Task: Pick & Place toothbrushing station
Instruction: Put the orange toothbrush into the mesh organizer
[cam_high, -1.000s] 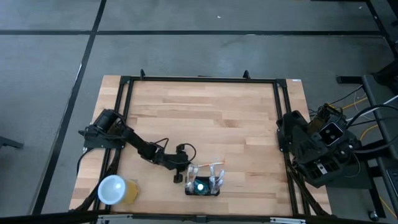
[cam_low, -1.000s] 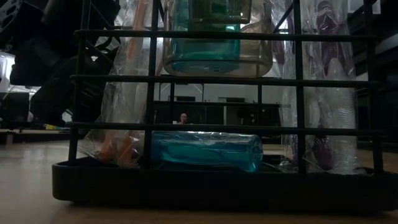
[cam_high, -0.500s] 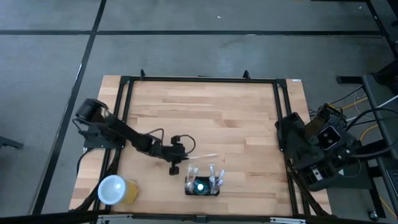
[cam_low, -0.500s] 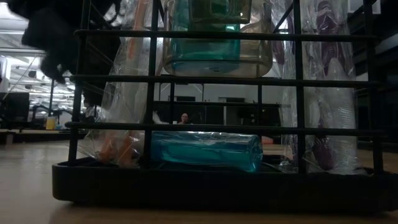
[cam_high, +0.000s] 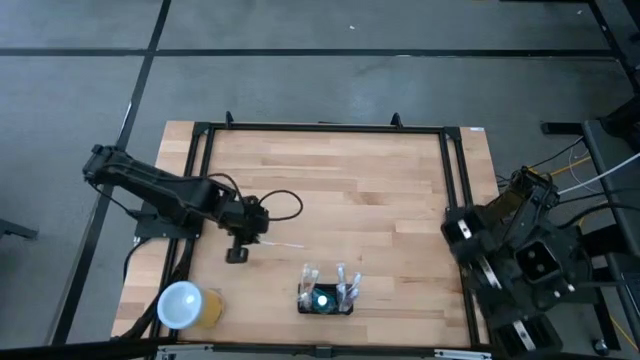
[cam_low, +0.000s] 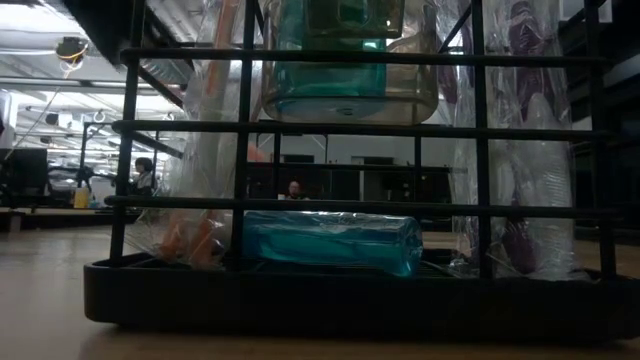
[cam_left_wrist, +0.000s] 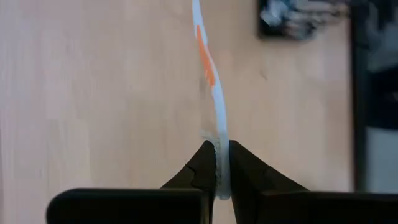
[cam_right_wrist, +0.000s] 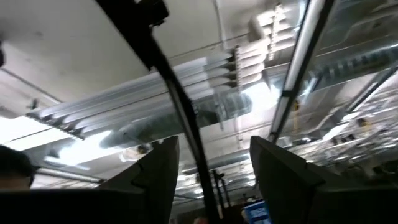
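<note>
my left gripper is pinching the end of a white-and-orange toothbrush, clenched tight on it, hovering over the wooden table. the toothbrushing station is sitting at about 4 o'clock from that gripper, near the table's front edge. yellow cup is standing at 7 o'clock. my right gripper is on the move off the table's right edge, fingers spread, grasping nothing.

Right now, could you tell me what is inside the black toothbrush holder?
The black holder holds a teal tube lying flat, a teal cup above it, and plastic-wrapped brushes at the sides. Whatever sits below its rim shows through the wire side.
</note>
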